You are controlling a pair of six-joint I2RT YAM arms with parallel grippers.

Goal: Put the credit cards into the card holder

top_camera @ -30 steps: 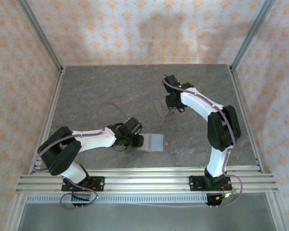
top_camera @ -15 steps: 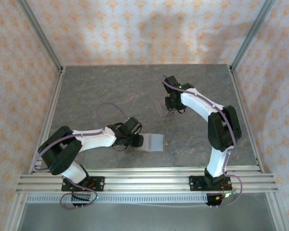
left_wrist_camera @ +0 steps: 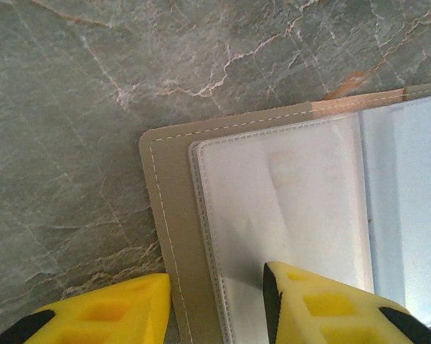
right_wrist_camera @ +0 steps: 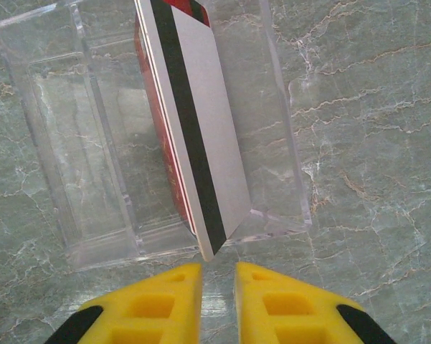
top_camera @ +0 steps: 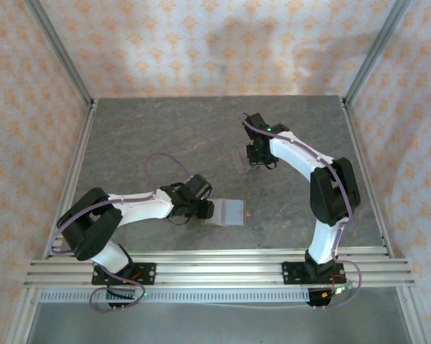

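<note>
The bench is grey, veined stone, and the holder lies on it near its front edge, opened flat. From my left wrist the holder shows an olive border with pale stitching around frosted, pale sleeves.

My left arm reaches the holder from its left side. My right arm stretches well beyond the holder, toward the far side of the bench.

The clear rack sits there, well apart from the holder, beyond it and a little to its right. In the right wrist view the rack lies on the stone with its slots showing.

The cards are in the rack, well apart from the holder. They form a small stack standing on edge and leaning. The face I see is pale grey with a black stripe, and red edges show behind it.

My left fingers stand apart at the holder's left edge, one over the stone just beside the border, the other over a sleeve, clamping nothing.

My right fingers, far beyond the holder, leave a narrow, empty gap. The stack's near corner is just ahead of them.
</note>
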